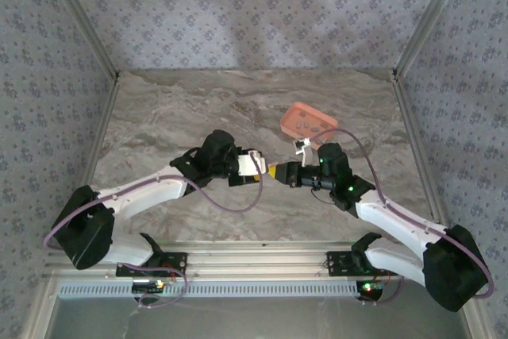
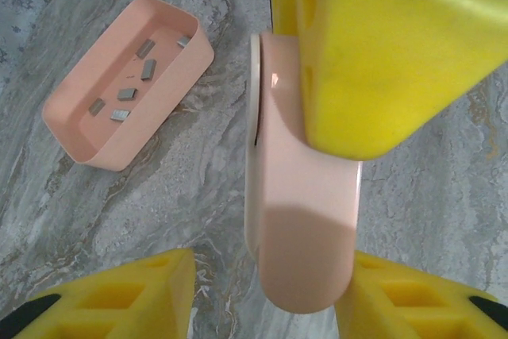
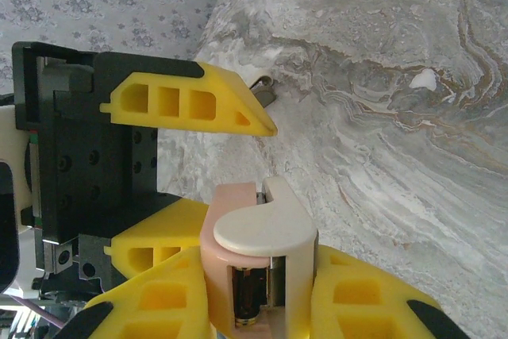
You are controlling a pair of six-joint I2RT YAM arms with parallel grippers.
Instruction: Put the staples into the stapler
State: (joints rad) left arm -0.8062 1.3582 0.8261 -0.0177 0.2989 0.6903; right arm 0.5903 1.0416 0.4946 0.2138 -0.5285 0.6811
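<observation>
Staples (image 2: 127,93) lie in the pink tray (image 2: 79,136) on the desk (image 2: 198,196), at ten o'clock from the stapler (image 2: 302,220) in the left wrist view. Right fingers (image 3: 361,299) pinch the stapler; left fingers (image 2: 135,291), spread around its free end, should close squarely without twisting it.

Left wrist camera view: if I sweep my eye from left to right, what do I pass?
A salmon-pink tray holding small grey staples → pink stapler → yellow finger of the right end effector gripping it.
</observation>
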